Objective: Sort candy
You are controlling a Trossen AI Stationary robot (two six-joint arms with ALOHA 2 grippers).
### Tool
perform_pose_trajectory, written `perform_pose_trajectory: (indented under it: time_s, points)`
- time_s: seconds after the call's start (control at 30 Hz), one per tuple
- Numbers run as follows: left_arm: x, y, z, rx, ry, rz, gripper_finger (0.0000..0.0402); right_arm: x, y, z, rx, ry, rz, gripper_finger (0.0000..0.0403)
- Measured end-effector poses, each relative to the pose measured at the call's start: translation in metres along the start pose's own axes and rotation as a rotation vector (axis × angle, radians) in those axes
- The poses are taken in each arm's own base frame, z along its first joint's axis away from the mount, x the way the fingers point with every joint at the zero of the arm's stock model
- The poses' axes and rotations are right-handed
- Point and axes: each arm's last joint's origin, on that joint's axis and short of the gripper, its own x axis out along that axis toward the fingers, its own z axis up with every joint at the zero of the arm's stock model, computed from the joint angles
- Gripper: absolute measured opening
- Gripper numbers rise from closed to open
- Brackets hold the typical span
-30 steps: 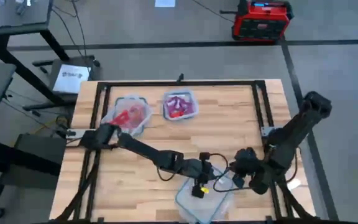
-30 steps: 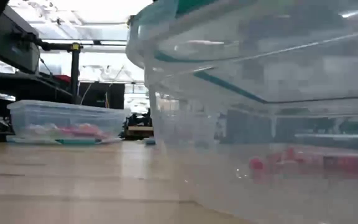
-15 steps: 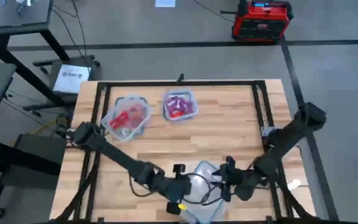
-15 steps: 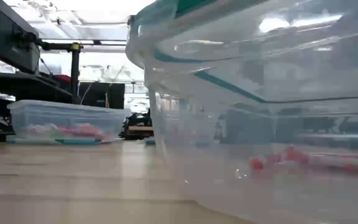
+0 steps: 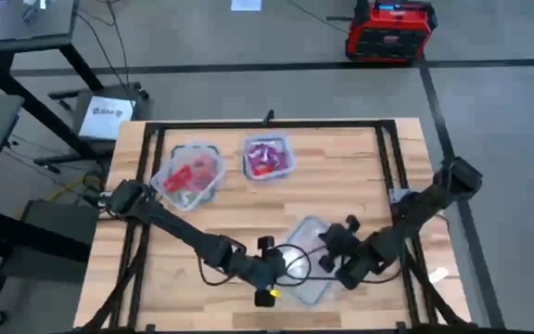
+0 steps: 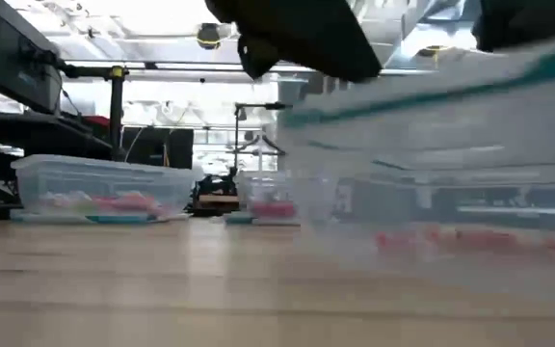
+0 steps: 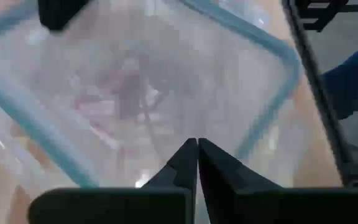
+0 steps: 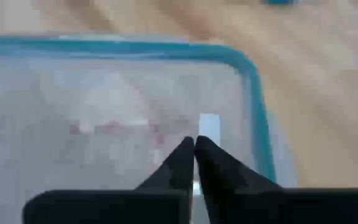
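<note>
A clear tub with a bluish rim point(image 5: 306, 223) stands near the table's front edge, with pinkish-red candy point(image 6: 470, 239) on its bottom. My left gripper point(image 5: 284, 263) is shut, its tips point(image 7: 197, 142) pointing down into the tub over the blurred candy point(image 7: 107, 106). My right gripper point(image 5: 330, 252) is also shut, its tips point(image 8: 194, 140) inside the tub beside a rim corner point(image 8: 253, 68). I see nothing between either pair of fingers. Two more tubs rest on the far half of the table, one with red candy point(image 5: 191, 173) and one with purple and red candy point(image 5: 267, 156). My left gripper slants down into the near tub with shut fingers; whether the tips touch the tub or a candy I cannot tell. My right gripper slants down into the same tub near its rim corner; whether it touches anything there I cannot tell.
Bare wood lies between the near tub and the two far tubs point(image 6: 94, 188). Black rails point(image 5: 392, 158) run along the table's sides. Beyond the table stand a red case point(image 5: 389, 30) on the floor and a side table point(image 5: 26, 23).
The near tub has slid from the front edge toward the far edge and turned, backing away from the low camera. My left gripper has swung toward the near left. My right gripper has come down and toward the table's left, over the tub.
</note>
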Motion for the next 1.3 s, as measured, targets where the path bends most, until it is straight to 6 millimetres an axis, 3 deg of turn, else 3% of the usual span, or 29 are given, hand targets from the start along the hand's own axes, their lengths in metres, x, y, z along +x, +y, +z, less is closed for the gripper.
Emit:
perform_pose_trajectory:
  time_s: [0.2, 0.43, 0.8, 1.1, 1.3]
  points:
    - [0.0, 0.0, -0.005, 0.028, 0.067, -0.043, 0.0, 0.001, -0.005, 0.003, 0.03, 0.017, -0.027, 0.0001]
    - [-0.008, -0.02, -0.009, -0.093, 0.071, -0.098, 0.0, 0.014, 0.002, 0.013, 0.038, -0.014, 0.005, 0.0]
    - [0.047, -0.024, -0.038, -0.231, 0.025, -0.076, 0.0, 0.021, 0.008, 0.023, 0.058, 0.0, 0.069, 0.0]
    - [0.052, -0.014, -0.034, -0.275, -0.073, 0.061, 0.0, 0.038, 0.022, 0.013, 0.061, -0.041, 0.073, 0.0]
    - [0.054, -0.007, -0.036, -0.272, -0.095, 0.179, 0.0, 0.049, 0.029, 0.011, 0.064, -0.169, 0.048, 0.0]
